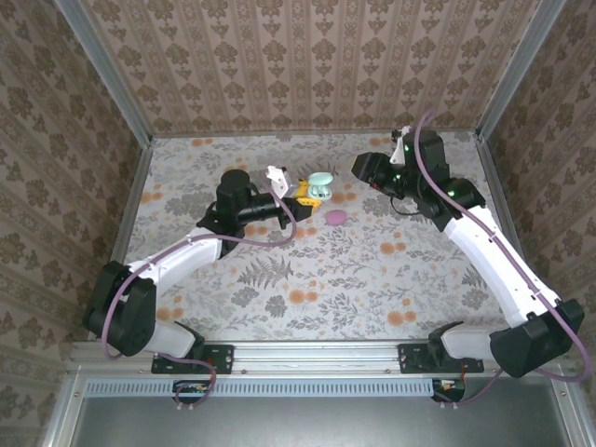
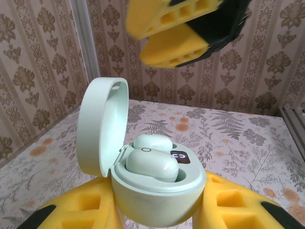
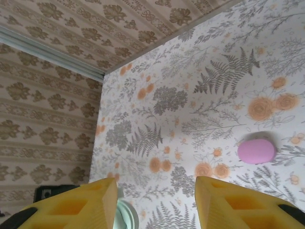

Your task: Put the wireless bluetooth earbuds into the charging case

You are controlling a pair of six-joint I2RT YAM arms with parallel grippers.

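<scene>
Spanning the top view, the floral table (image 1: 307, 279) carried both arms: L arm (image 1: 177, 256) reached to mid-table and R arm (image 1: 494, 251) bent in toward it. At the L arm's tip, the left gripper (image 1: 300, 193) was clamped on the mint charging case (image 1: 320, 184). L wrist cam showed its yellow fingers (image 2: 66, 214) pinching the case base from both sides. The right gripper (image 3: 155, 191) had its jaws spread apart w/ nothing btwn them, and in L wrist cam it hung just above the case. The pink case (image 1: 336, 217) lay closed on the table near the mint one, apart from both claws.

Top view was too small to show the case's inside. L wrist cam showed it: lid (image 2: 102, 126) hinged up at left, a small lit display (image 2: 178, 155), and two earbuds (image 2: 151, 164) seated side by side in the case. They were pale mint, glossy and rounded.
</scene>
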